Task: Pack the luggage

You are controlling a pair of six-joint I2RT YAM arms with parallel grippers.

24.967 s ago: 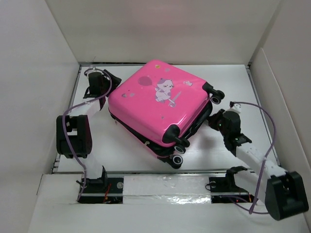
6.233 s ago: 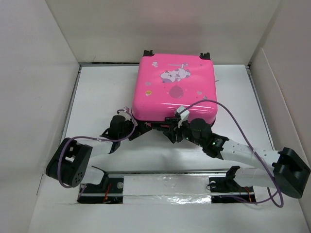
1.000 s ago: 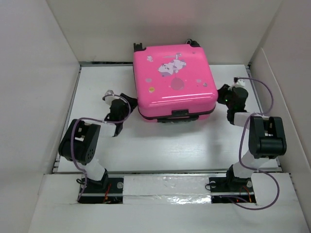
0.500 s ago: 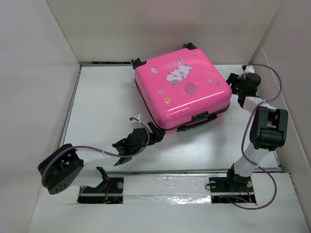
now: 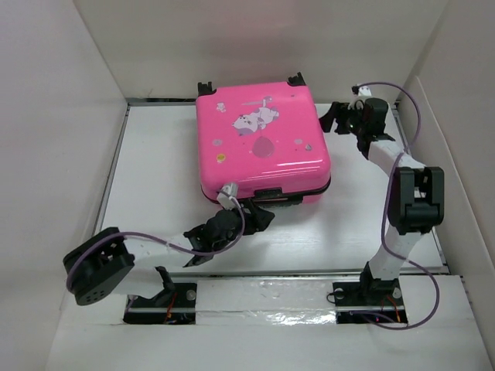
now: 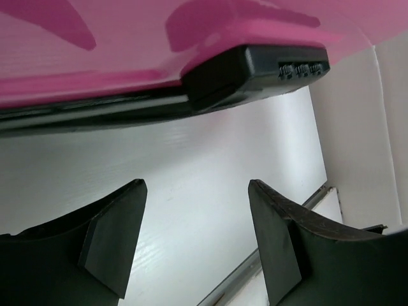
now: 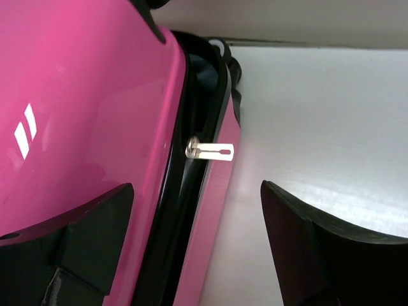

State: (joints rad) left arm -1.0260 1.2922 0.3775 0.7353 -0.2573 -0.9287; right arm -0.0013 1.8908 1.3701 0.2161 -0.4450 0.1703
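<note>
The luggage, a pink hard-shell case with cartoon stickers, lies flat and closed at the back middle of the table, wheels toward the back wall. My left gripper sits low at its front edge, open and empty. In the left wrist view the left gripper points under the luggage and its black handle. My right gripper is at the back right corner, open. In the right wrist view the right gripper straddles the side seam of the luggage, just short of the silver zipper pull.
White walls enclose the white table on the left, back and right. A raised ledge runs along the near edge between the arm bases. The right arm's purple cable loops near the right wall.
The luggage has swung and slid left, squarer to the back wall. My right gripper opened wider and moved to its back right corner. The left gripper shifted right to the front edge.
</note>
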